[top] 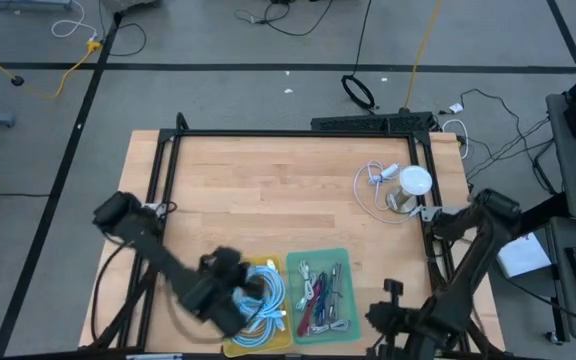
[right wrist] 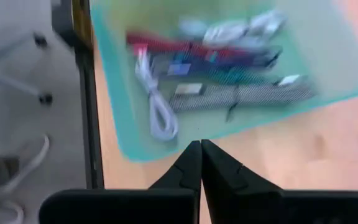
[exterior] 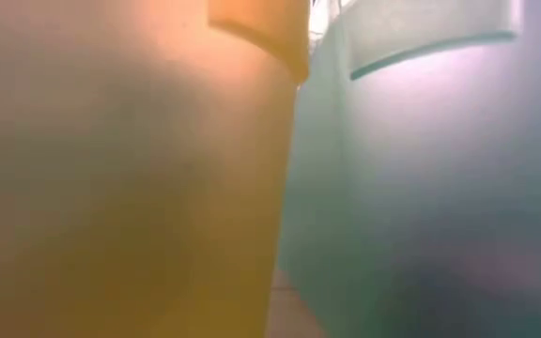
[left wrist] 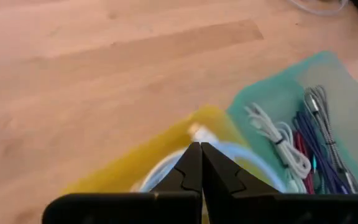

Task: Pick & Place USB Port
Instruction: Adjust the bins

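Two end effectors, both pinched shut and empty — the left end effector [left wrist: 201,149] is nearer, the yellow tray's [left wrist: 129,163] pale coiled cable [left wrist: 166,171] just beneath its tips.

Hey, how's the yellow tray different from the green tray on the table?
The yellow tray holds pale blue and white coiled cable, while the green tray holds several bundled cables in white, red, blue and grey. The yellow tray is partly covered by the left hand hovering shut over it; the green tray lies open to view, with the shut right hand just off its edge. Both are shallow, translucent trays sitting side by side at the table's near edge.
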Available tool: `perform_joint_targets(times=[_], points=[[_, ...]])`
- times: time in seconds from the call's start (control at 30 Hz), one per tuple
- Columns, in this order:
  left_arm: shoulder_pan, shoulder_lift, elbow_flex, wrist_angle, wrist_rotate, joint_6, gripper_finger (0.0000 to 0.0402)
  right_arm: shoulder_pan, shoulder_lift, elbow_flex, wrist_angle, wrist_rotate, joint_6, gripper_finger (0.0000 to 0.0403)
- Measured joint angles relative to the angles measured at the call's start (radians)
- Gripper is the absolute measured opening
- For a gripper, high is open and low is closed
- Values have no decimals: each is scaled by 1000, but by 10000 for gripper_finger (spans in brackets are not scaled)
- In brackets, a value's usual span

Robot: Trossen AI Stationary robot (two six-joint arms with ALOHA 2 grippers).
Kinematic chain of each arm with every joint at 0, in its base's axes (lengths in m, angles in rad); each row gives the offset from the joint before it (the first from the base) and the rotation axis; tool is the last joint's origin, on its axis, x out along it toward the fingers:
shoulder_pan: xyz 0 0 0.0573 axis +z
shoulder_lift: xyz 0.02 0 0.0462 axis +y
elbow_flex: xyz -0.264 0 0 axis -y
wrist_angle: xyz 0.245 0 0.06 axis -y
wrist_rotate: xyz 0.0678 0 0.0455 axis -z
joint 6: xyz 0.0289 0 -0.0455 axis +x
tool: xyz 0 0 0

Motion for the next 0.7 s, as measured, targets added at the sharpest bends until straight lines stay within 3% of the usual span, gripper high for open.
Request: perform_joint_targets(times=[0.23,0.37,0.5,0.7], points=[[315,1,0,447,152,629,0,-7,-117,0,-22,125,23,0],[441,1,0,527,182,711,0,-16,-119,0,-22,129,24,0],[536,12,0,620,279,798,0,-16,-119,0,-19,133,41,0],[573,111,0,799,424,873,0,-14,-119,0,1,135,41,0]])
